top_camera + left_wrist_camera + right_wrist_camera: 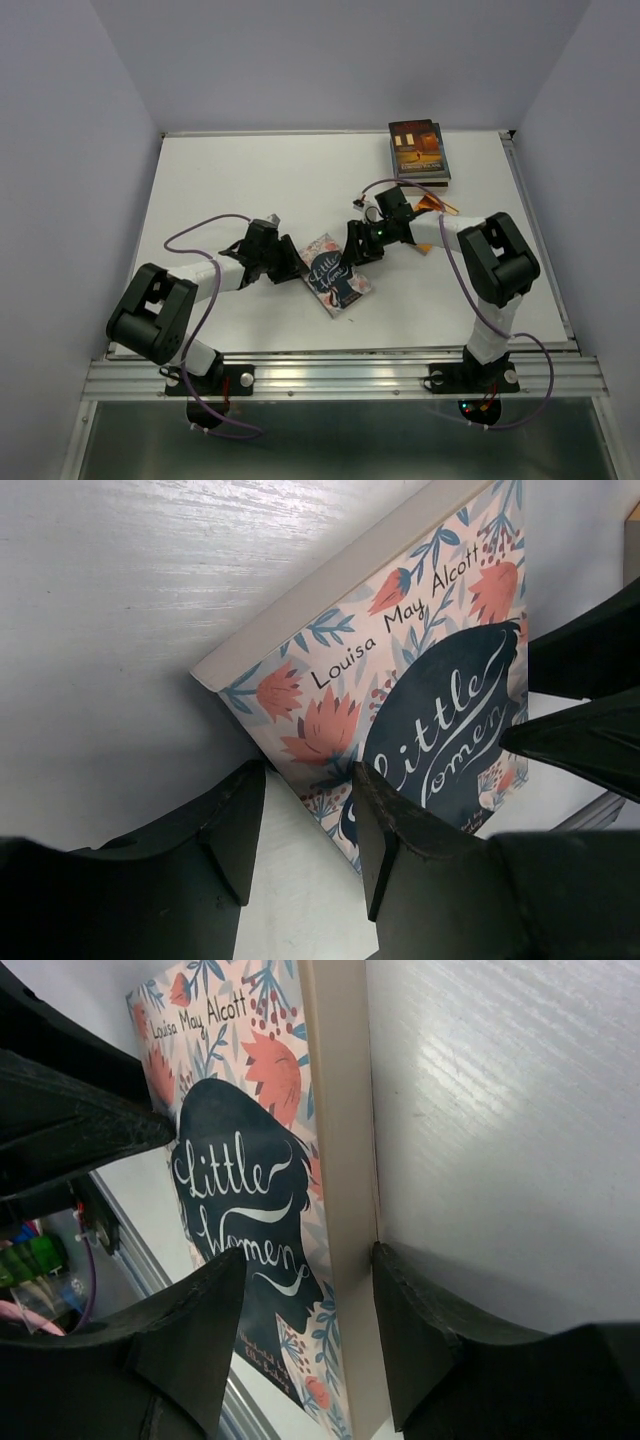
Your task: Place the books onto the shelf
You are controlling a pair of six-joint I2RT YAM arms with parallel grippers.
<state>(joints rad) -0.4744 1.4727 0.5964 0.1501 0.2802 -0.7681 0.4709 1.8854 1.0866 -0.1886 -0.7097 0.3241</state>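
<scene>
The left gripper stands partly open and clamps nothing, its fingers at one corner of the Little Women paperback. The right gripper stands wider and straddles the book's fore-edge without gripping it. The book lies flat at the centre of the table, between the two tools and equally near each. In the top view its long axis runs from upper left to lower right. We count one such paperback, one stack of books at upper right, and one orange shelf partly hidden under the right arm. The shelf is partly in view.

white table, pale lavender walls, aluminium rail along near edge
</scene>
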